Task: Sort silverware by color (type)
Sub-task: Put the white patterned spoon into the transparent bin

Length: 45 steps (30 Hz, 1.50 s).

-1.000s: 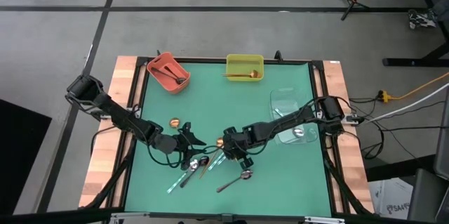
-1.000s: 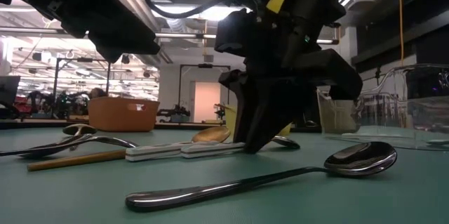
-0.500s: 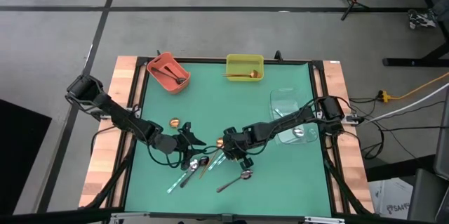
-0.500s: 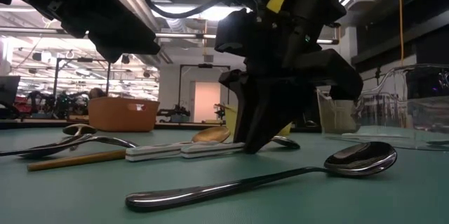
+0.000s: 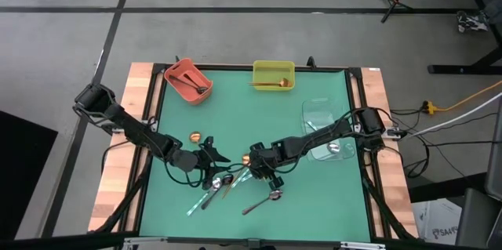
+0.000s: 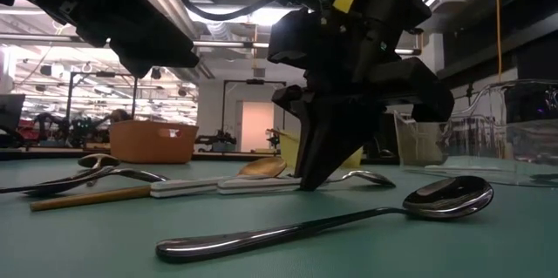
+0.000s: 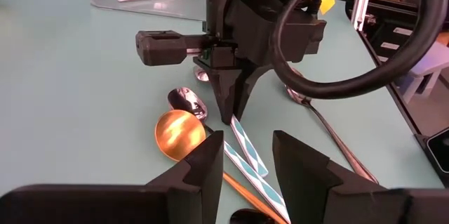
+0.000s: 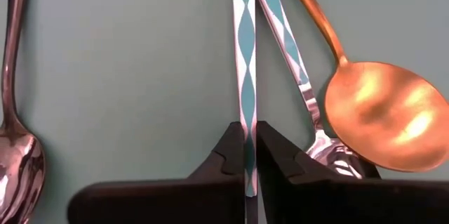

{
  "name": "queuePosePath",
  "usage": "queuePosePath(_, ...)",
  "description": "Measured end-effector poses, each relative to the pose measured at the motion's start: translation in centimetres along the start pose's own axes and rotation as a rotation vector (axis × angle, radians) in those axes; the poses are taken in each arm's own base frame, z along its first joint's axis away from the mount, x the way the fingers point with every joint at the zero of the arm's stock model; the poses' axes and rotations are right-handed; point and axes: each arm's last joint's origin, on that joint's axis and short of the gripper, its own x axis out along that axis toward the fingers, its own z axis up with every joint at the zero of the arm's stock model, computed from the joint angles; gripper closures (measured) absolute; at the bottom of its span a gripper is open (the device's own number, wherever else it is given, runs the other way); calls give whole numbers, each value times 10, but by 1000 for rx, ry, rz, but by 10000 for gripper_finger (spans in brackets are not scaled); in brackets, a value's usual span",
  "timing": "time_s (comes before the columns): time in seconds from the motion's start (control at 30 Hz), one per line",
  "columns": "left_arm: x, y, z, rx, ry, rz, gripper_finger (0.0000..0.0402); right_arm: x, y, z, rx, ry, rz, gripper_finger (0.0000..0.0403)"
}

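The right gripper [image 8: 245,159] stands low over the middle of the desk [image 5: 267,117], its jaws closed on the thin handle of a blue-and-white patterned spoon [image 8: 244,55]. This spoon lies flat in the cluster of silverware, just beside a second patterned-handle spoon [image 8: 280,31] and a gold spoon [image 8: 379,115] (the gold bowl overlaps the second spoon's end). A dark spoon [image 6: 349,217] lies apart, nearer the desk's front edge.

The left gripper [image 7: 242,155] waits close by, facing the right gripper across the cluster, jaws partly open with nothing between them.

The step in hand appears to be the pick of the patterned spoon. To do it well, the lift should go straight up, since the grip sits on a narrow flat handle and a sideways pull could twist it loose or drag the neighbouring spoon. Once clear, the spoon belongs in its matching bin: an orange bin [image 5: 188,80], a yellow bin [image 5: 274,75] and a clear bin [image 5: 325,121] stand along the far and right sides.
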Motion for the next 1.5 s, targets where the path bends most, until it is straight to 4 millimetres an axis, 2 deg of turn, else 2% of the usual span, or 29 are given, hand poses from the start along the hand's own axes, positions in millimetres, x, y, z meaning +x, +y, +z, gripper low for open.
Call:
queuePosePath(0.47,0,0,0,0,0,1,284,0,0,0,0,1,-1,398)
queuePosePath(0.67,0,0,0,0,0,1,284,-9,1,1,0,-5,-8,398)
queuePosePath(1.07,0,1,0,0,-8,18,284,-62,0,15,-7,-98,-74,398)
queuePosePath(1.5,0,1,0,0,-10,23,284,-129,2,17,1,-147,-224,398)
